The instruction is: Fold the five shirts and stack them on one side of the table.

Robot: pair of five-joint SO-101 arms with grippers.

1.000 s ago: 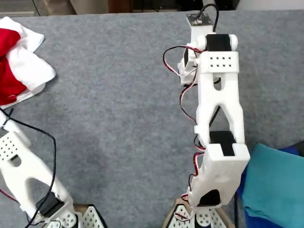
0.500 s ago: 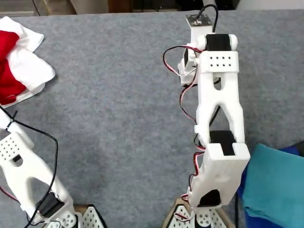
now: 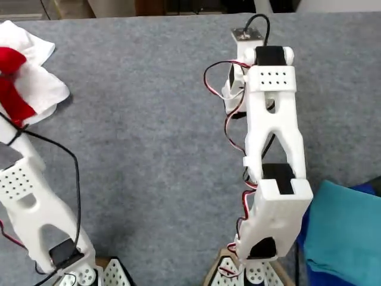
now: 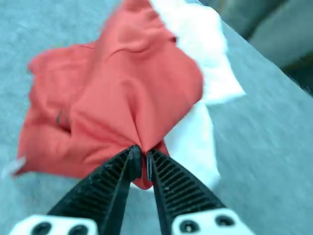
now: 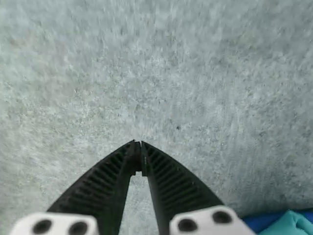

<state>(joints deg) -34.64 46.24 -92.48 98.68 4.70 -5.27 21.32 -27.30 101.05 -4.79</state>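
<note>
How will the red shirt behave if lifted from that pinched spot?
Probably floppy: the red shirt lies crumpled, so it should hang down limp. Likely light, given its thin folds. It may drag the white shirt it overlaps.

Red shirt [image 4: 122, 88] crumpled, unfolded, at the far-left table edge, a bunch of its cloth pinched tight in my left claw [image 4: 140, 156]. White shirt [image 4: 203, 68] bunched under and beside the red one, touching it, also unfolded. Teal shirt [image 3: 345, 232] looks folded flat at the near-right corner, lying on a blue shirt [image 3: 369, 187] whose edges stick out around it. The two heaps lie well apart
</note>
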